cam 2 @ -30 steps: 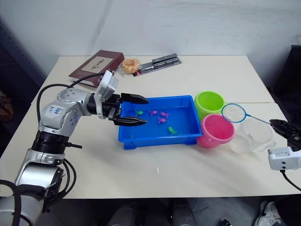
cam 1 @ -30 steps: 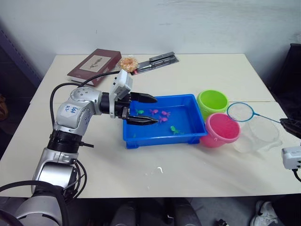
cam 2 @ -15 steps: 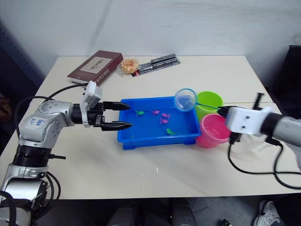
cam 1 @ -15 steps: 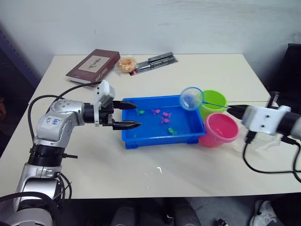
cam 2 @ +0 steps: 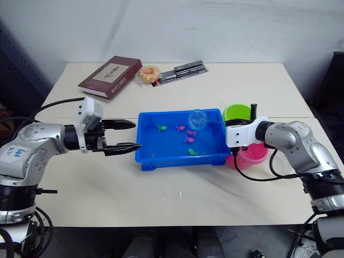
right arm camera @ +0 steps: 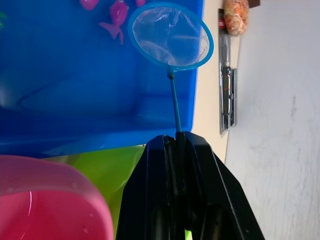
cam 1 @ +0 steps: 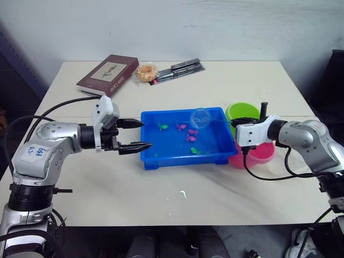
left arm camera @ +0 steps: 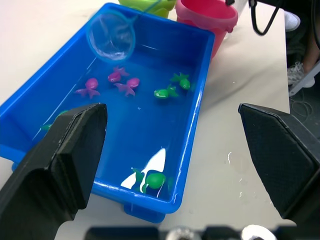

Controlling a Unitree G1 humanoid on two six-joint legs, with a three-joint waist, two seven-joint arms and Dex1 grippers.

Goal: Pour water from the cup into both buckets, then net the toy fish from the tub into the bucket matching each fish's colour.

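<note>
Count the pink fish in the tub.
3, clustered mid-tub just below the net: fish one, fish two, fish three. The net may hide another.

Tub [cam 1: 215, 156] at tabletop [cam 1: 242, 86] centre, toy fish [cam 1: 192, 137] inside. Buckets [cam 1: 241, 111] touching tub at 3 o'clock. Net [cam 1: 201, 116] hoop over tub, toward 1 o'clock. Book [cam 1: 107, 74], snack packet [cam 1: 145, 72] and flat packs [cam 1: 180, 70] at 11 to 12 o'clock, well apart from tub.

Lab or office corner, plain white wall [cam 1: 215, 27], white table [cam 1: 242, 80], book [cam 1: 107, 74]
</note>
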